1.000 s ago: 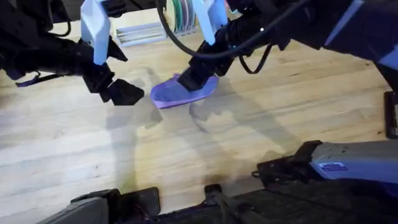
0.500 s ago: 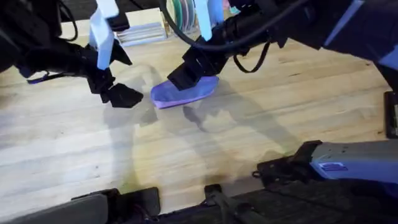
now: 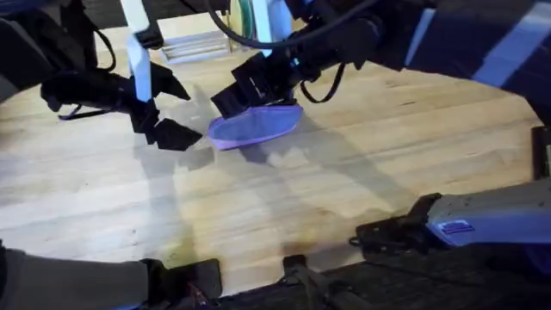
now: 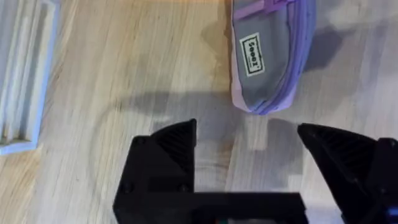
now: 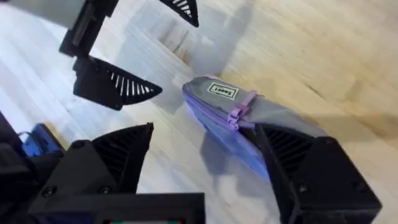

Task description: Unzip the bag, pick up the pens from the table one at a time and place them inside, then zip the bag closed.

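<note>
Two black grippers flank the soft lavender fabric pencil pouch (image 3: 255, 126) lying on the light butcher-block table (image 3: 344, 172) overhead: the left gripper (image 3: 168, 131) beside its left end, the right gripper (image 3: 245, 90) just above it. Left wrist: spread fingers, pouch (image 4: 267, 56) just ahead. Right wrist: spread fingers, pouch (image 5: 242, 121) lying between them below.

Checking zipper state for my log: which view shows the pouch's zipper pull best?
The right wrist view: the zipper pull sits in plain sight on the bag, beside its label. The left wrist view cuts the bag off at the frame edge. The overhead view shows the bag without zipper detail.
</note>
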### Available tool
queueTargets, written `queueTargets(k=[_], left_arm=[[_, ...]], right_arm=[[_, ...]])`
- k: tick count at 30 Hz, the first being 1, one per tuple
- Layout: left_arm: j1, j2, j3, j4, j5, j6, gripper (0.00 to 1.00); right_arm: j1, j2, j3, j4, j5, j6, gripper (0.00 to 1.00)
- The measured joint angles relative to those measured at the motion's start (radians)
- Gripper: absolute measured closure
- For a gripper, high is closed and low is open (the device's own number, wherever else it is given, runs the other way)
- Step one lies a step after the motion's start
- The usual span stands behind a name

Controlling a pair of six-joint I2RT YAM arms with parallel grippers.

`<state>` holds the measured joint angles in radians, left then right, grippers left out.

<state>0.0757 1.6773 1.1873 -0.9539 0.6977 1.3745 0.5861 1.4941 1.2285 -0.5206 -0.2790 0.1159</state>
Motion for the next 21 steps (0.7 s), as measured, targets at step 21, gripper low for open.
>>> queueTargets(k=[21], left_arm=[[0.000, 0.011, 0.000, -0.053, 0.040, 0.156, 0.008]], right_arm=[[0.001, 0.222, 0.000, 0.123, 0.002, 0.111, 0.035]])
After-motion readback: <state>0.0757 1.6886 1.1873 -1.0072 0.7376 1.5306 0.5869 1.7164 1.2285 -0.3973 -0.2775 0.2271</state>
